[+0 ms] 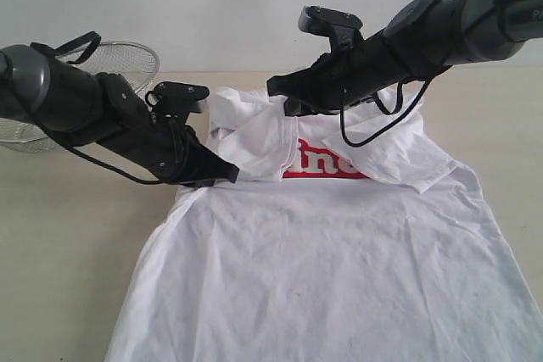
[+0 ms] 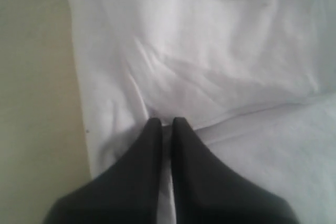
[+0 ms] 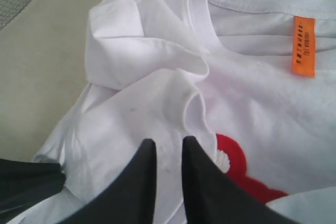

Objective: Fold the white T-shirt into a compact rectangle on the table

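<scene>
White cotton short-sleeved T-shirt (image 1: 322,252) on pale beige counter (image 1: 68,235): left gripper (image 2: 164,123) closed beside folded sleeve (image 1: 254,142), right gripper (image 3: 169,142) narrowly parted, hold unclear; best press that sleeve flat before folding further.

Bare worktop (image 1: 59,243) lies open left of the white T-shirt (image 1: 339,269). A wire basket (image 1: 127,61) blocks the far left corner. The left arm (image 1: 76,103) and right arm (image 1: 407,40) crowd the space over the collar end.
</scene>
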Motion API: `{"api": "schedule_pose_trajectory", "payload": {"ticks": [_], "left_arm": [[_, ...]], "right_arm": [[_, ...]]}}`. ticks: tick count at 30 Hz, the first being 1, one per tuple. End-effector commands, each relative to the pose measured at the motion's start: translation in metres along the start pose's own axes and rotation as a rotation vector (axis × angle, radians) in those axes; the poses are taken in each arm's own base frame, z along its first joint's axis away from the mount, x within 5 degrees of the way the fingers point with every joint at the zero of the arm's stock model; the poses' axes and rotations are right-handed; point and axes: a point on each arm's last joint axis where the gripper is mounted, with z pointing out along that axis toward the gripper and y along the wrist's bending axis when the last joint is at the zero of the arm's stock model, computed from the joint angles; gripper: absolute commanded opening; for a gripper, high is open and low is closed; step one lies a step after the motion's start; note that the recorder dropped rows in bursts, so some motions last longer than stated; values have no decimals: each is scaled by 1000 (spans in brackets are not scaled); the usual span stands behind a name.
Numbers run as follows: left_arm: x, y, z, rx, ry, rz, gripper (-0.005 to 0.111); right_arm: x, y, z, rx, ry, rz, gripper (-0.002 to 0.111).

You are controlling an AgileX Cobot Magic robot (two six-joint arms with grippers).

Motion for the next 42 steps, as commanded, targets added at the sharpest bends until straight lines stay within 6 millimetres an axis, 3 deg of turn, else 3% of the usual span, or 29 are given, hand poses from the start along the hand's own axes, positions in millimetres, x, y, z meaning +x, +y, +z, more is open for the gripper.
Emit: {"api": "schedule_pose_trajectory", "payload": {"ticks": [1,11,22,29,33,37,39,42], "left_arm": [[1,13,0,-20,7,-16,5],[-6,25,-15,-46,-14,-18,5],[0,41,-18,-128,46,-27,5],[-15,29,-50,-112,7,-12,5],[-26,23,-79,-105,-41,-2,5],[-29,19,-94,-91,-50,-16,5],[-25,16,-99,-76,-46,-43,5],[-17,13,-108,-53,-30,-77,5]], "right_arm": [[-1,2,-3,-2,3,-23,13],[0,2,-3,0,13,-35,13],[1,3,-3,-9,26,-34,13],[-2,-2,-5,17,-2,-32,13],[-14,-11,-25,25,-36,12,13],[-23,-17,-56,51,-73,44,10],[-16,-19,-68,81,-86,61,2],[0,-19,-85,118,-91,76,0]]}}
